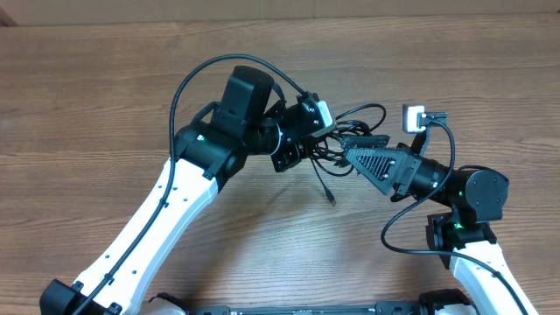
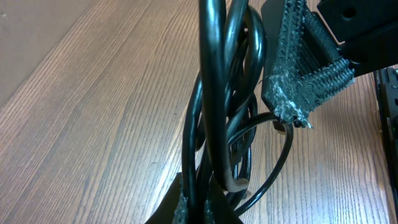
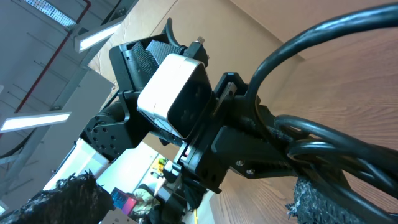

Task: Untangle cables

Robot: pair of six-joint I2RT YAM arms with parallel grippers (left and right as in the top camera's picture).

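Left pincer point(image 2: 199, 206) clamped shut on the cables point(image 2: 214, 112), gripping several black strands at bottom centre of the left wrist view; strands rise from it as a twisted bundle of loops. Right pincer point(image 1: 350, 147) spread wide, holding nothing (its textured fingers point(image 2: 305, 81) sit upper right in the left wrist view, one tip touching or just beside a loop, can't tell which). In overhead the bunch sits at frame centre between the two pincers, over the table point(image 1: 105, 87), partly hidden by the left wrist and its white camera point(image 1: 322, 114). One strand drops to a plug end point(image 1: 331, 199) just below the bunch. Knot itself hard to make out. Right wrist view: own fingers cut off at the lower corners, left pincer's body fills the centre, cable strands run off the right edge
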